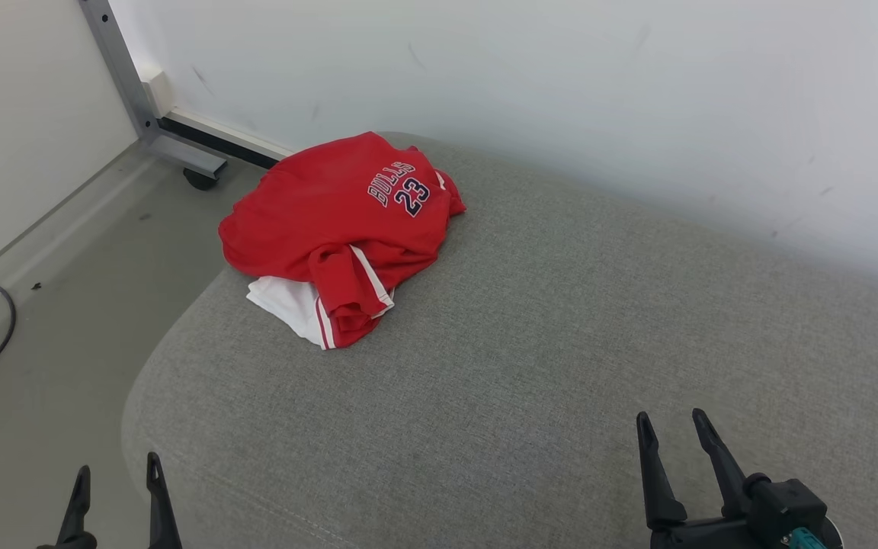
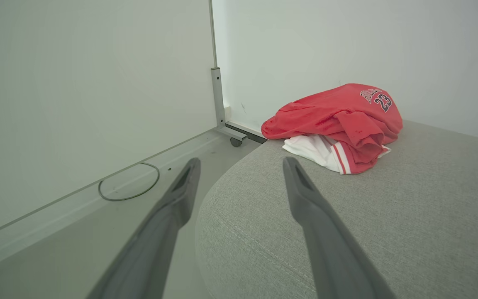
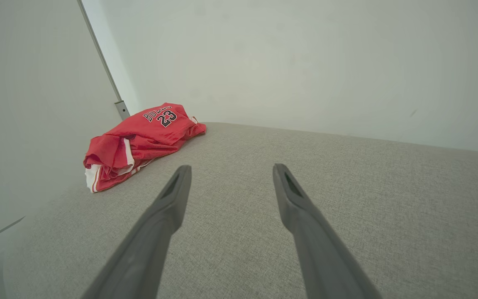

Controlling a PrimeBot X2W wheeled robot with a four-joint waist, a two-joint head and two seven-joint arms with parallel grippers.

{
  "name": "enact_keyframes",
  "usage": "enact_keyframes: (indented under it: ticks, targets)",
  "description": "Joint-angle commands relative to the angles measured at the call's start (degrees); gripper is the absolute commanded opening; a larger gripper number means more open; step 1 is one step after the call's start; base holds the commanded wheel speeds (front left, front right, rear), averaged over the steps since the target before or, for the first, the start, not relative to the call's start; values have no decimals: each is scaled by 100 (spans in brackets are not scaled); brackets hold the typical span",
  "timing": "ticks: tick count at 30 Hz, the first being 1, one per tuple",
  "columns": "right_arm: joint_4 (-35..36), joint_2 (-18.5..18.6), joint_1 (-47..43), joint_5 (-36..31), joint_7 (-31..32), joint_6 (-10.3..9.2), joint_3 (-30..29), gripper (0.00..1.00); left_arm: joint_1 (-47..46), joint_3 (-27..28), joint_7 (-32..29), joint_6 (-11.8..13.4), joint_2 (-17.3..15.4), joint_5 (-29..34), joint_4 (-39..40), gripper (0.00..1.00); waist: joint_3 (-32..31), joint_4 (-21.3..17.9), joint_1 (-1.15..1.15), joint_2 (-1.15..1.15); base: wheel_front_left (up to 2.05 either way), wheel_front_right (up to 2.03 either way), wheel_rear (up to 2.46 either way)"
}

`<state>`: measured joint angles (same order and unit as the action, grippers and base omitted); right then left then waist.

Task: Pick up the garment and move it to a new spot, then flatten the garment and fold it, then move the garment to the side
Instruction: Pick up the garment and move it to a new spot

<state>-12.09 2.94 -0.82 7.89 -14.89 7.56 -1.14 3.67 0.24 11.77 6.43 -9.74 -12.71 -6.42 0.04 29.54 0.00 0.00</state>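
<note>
On the far left corner of the grey upholstered seat (image 1: 523, 343), near the white wall (image 1: 561, 76), lies the crumpled red garment (image 1: 340, 229), while the left claw (image 1: 119, 463) and right claw (image 1: 671, 414) hover empty, fingers spread, well apart from it.

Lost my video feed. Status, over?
Open, empty: left gripper, right gripper. Untouched: crumpled red-and-white jersey garment, far-left on grey fabric cushion. Nothing in the way.
</note>
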Motion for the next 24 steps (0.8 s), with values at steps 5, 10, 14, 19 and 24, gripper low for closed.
enact_keyframes:
  ticks: [5,10,14,19,24]
  targets:
    - [-3,-11,11,-12,-24,-14,-33,100,-33,28,-2,46,2,-60,-4,100,14,-35,0,0,0,0,0]
    - [63,-10,91,-92,2,-14,-60,100,-397,135,7,13,-73,-214,8,100,176,-318,0,0,0,0,0]
    - [171,-7,187,-198,46,-14,-152,100,-945,266,-21,-50,-164,-364,-36,100,411,-615,0,0,0,0,0]
    - [366,-8,292,-340,109,-13,-321,100,-1839,404,10,-159,-339,-559,-271,100,752,-1035,0,0,0,0,0]
    - [588,46,448,-357,154,-14,-441,100,-2718,475,-80,-249,-606,-640,-558,100,1193,-1550,0,0,0,0,0]
